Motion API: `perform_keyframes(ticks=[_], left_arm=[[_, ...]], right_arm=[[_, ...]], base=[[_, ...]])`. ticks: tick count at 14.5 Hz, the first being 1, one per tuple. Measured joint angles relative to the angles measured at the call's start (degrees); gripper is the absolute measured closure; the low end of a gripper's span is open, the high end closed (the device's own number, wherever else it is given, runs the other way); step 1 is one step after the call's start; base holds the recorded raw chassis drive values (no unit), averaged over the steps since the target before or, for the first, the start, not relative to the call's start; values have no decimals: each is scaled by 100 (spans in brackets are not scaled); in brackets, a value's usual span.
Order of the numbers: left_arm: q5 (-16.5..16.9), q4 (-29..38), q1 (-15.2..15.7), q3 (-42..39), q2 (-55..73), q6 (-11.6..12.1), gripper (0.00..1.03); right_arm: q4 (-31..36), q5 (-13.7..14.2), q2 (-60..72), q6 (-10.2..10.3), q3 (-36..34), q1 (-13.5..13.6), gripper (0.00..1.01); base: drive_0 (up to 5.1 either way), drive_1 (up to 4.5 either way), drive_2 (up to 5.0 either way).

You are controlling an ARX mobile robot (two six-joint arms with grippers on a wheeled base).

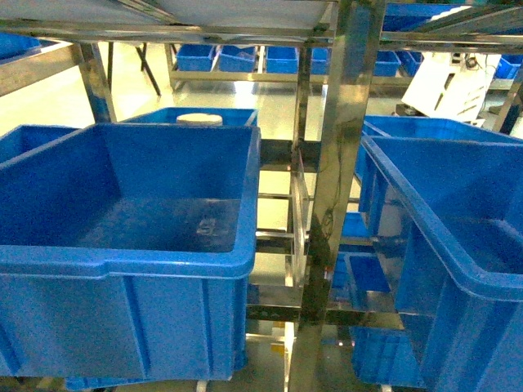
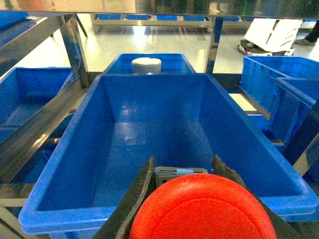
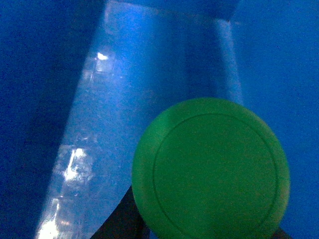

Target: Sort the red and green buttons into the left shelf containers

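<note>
The left gripper (image 2: 182,174) clasps the red button (image 2: 203,208) in front of the tub's (image 2: 65,149) near rim for dropping; the right gripper (image 3: 134,219) grips the green button (image 3: 210,169) over blue plastic.

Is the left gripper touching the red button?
Touching: the left wrist view shows both fingers pressed against the red button, held in front of the blue tub.

We see the near left tub (image 1: 122,237) open-topped, bare floor inside | shelf rail (image 1: 163,33) overhead limits entry height | steel upright (image 1: 335,204) stands between it and the right tub (image 1: 458,229) | behind, a second tub (image 2: 149,62) holds a white round object (image 2: 146,64) | red button (image 2: 202,209) fills our left wrist view's foreground
</note>
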Motion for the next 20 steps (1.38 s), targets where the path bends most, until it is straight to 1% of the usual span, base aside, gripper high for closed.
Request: perform_keyframes(ticks=[2,3,5,7,8,9,10,11,12,13,14,16,18,19,20], left_arm=[[0,0,0,0,0,0,75],[0,0,0,0,0,-2,75],[0,0,0,0,0,0,75],[0,0,0,0,0,0,75],[0,0,0,0,0,0,75],[0,0,0,0,-2,0,75],[0,0,0,0,0,0,75],[0,0,0,0,0,0,75],[0,0,0,0,0,0,75],[0,2,0,0,0,0,75],[0,0,0,0,0,0,75],[0,2,0,0,0,0,75],[0,2,0,0,0,0,75],[0,2,0,0,0,0,75],[-2,2,0,0,0,0,75]], right_arm=[[-881,90,597,140,925,74,75],[-1088,96,745,157,1213,114,72],[-1108,103,787,175,1290,118,64],[-1117,101,796,181,1320,138,58],[-1119,105,796,190,1329,151,47],[-1040,114,796,225,1327,151,33],[-813,168,793,245,1292,153,16],[-568,210,743,240,1167,155,2],[-472,243,544,238,990,155,4],[-153,177,-140,249,533,186,3],[4,140,-540,249,216,225,3],[129,2,-1403,295,-557,352,3],[466,-199,-2559,435,-1394,492,3],[463,-326,-3322,601,-1805,496,3],[398,-343,-4050,699,-2227,490,3]], base=[[0,0,0],[0,0,0],[0,0,0],[0,0,0],[0,0,0],[0,0,0],[0,0,0],[0,0,0],[0,0,0],[0,0,0],[0,0,0],[0,0,0],[0,0,0],[0,0,0],[0,0,0]])
